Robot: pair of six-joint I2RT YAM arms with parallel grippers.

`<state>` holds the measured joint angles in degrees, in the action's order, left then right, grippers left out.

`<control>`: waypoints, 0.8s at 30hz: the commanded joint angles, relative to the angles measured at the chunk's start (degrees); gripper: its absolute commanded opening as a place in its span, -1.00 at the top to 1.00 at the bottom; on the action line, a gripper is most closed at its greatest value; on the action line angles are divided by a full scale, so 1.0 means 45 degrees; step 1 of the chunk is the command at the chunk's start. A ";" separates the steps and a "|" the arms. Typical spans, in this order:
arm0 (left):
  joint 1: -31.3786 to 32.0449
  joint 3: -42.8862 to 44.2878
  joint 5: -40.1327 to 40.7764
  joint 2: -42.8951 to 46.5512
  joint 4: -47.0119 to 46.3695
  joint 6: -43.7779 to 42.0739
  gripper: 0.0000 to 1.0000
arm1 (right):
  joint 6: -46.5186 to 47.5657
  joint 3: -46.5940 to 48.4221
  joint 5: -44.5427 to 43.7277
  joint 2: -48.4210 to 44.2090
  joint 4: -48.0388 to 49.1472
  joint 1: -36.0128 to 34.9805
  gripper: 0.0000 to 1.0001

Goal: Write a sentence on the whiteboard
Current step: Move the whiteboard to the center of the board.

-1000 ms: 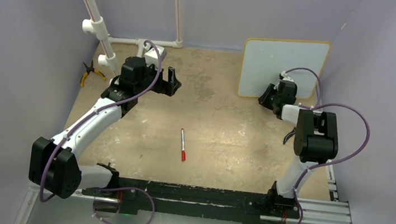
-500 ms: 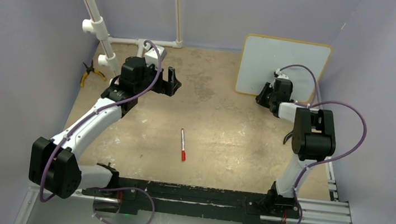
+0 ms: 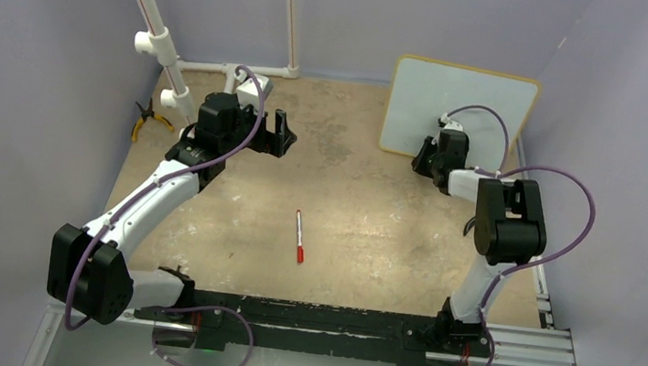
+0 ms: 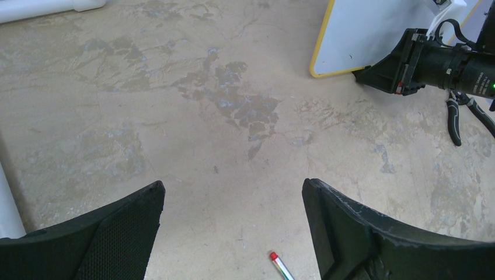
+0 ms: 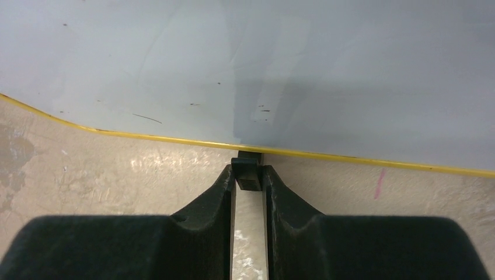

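- The right gripper (image 5: 249, 172) is clenched on a small black foot (image 5: 248, 183) under the lower edge of the whiteboard (image 5: 303, 64). The board's yellow frame runs straight across just beyond the fingertips, and its white face rises ahead of them.
- The left gripper (image 4: 233, 192) is released. Its jaws are spread wide with nothing between them, and it hovers over the table (image 4: 175, 116).
- The step in hand looks like shifting the board by its foot to a spot where it can be written on.
- The hold is on a narrow tab only, so the move should be slow and the pull kept in line with the fingers. A sideways twist would likely work the foot loose or tip the board.
- The board should end up where both arms can reach it, and the right gripper should let go only once the board rests steady.
- No sentence is on the board. Its face shows only a few faint specks and one short stroke, so all the writing is left to do.
- The marker (image 3: 299, 235) lies flat on the table below the left gripper's open jaws, a little toward the arm's base. It is well apart from the right gripper, so the left arm seems better placed to fetch it.
- Counted:
  - one whiteboard
  - one marker
  - two grippers
  - one pair of yellow-handled pliers (image 3: 148, 119), off to the left of the left gripper
  - one white pipe stand (image 3: 149, 30), next to those pliers
  - one dark-handled tool (image 4: 461, 119) on the table beside the right arm
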<state>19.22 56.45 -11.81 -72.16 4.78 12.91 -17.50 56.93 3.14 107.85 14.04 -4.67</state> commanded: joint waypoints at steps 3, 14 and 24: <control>0.0074 0.0052 -0.0143 0.0137 -0.0476 0.0081 -0.75 | -0.0346 -0.0736 0.0064 -0.0872 0.0127 -0.0963 1.00; 0.0142 0.0026 -0.0179 0.0099 -0.0481 0.0120 -0.75 | -0.1621 -0.1978 -0.0261 -0.1802 0.0860 -0.3149 1.00; 0.0161 -0.0222 -0.0130 0.0272 -0.0104 0.0135 -0.75 | -0.2923 -0.2485 -0.1246 -0.2216 0.1059 -0.5498 1.00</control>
<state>19.66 56.38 -11.81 -72.16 4.84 12.93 -25.43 46.37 -2.15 99.96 16.36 -25.12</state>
